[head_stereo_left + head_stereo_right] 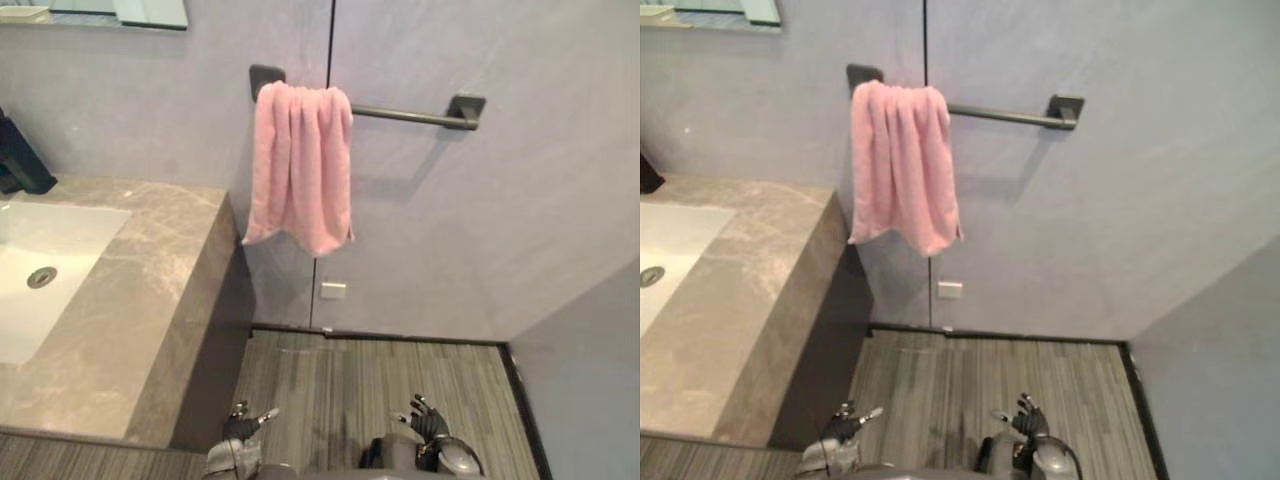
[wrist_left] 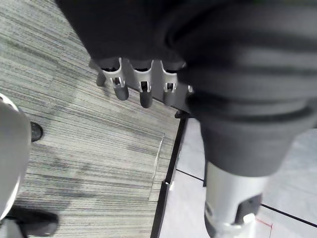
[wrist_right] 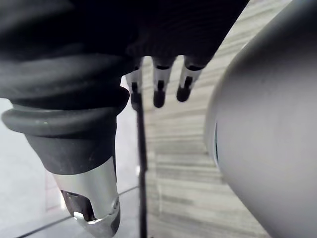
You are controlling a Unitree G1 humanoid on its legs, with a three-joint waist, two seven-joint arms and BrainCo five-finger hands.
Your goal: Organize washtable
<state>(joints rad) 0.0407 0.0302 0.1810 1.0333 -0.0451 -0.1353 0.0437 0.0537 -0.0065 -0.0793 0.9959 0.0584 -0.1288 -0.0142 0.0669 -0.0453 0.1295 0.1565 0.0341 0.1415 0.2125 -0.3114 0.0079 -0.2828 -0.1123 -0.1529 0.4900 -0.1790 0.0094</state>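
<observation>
**Both hands low and empty; towel on the bar, washtable off to your left**

Your left hand hangs low at the bottom of the head view, above the striped grey floor. Its fingers are loosely extended, and nothing sits between them and the thumb. Your right hand hangs at the same height, off to the right and apart from the left. Its fingers are relaxed too, and it holds nothing. Neither hand touches any object. Past both sets of fingertips, the wrist views show you floor boards and a dark skirting line.

Moving outward, the washtable stands up and to your left, well apart from both hands. It is a grey marbled block whose right end drops dark to the floor. A white sink is set into its top on the left, with a round drain in the basin. A black tap stands at the back edge.

On the wall ahead, the pink towel hangs bunched over the left end of a dark towel bar. The bar runs on rightward to its bracket. The towel's left edge comes down just beside the counter's back right corner, and you cannot tell whether the two touch. Below the towel, a small white wall plate sits near the skirting. The lower edge of a mirror shows above the counter.
</observation>
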